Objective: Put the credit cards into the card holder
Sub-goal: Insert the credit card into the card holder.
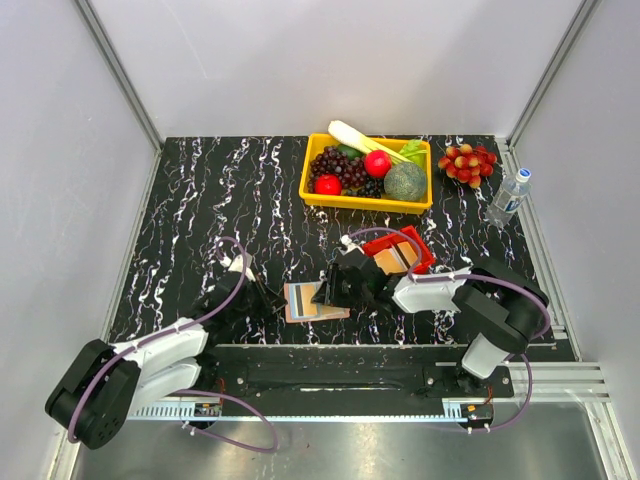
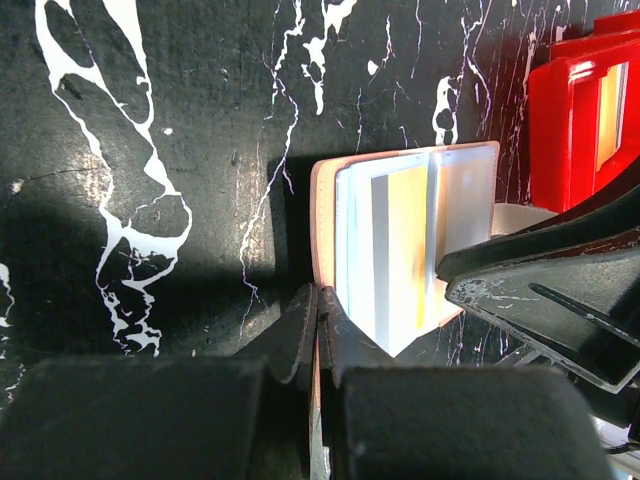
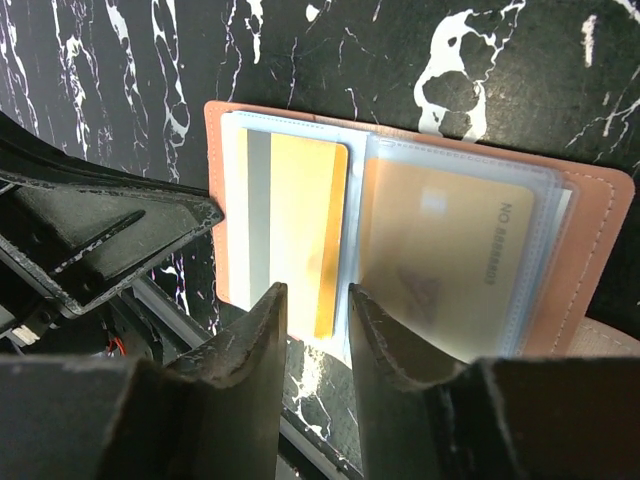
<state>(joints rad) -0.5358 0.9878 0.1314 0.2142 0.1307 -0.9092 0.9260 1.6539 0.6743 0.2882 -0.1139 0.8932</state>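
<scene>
The salmon-pink card holder (image 1: 330,315) lies open on the black marble table between the two arms. My left gripper (image 1: 265,297) is shut on its left edge; the left wrist view shows the jaws (image 2: 322,300) pinching the pink cover (image 2: 322,200). A gold card with a grey stripe (image 3: 295,215) lies on the holder's left half. A tan card (image 3: 450,255) sits behind the clear pocket on the right half. My right gripper (image 3: 318,305) hovers over the gold card's near end, its jaws a narrow gap apart and empty.
A small red tray (image 1: 421,252) holding another tan card (image 1: 390,260) stands just right of the holder, and it also shows in the left wrist view (image 2: 565,120). At the back are a yellow basket of produce (image 1: 365,200), grapes (image 1: 467,162) and a water bottle (image 1: 508,196).
</scene>
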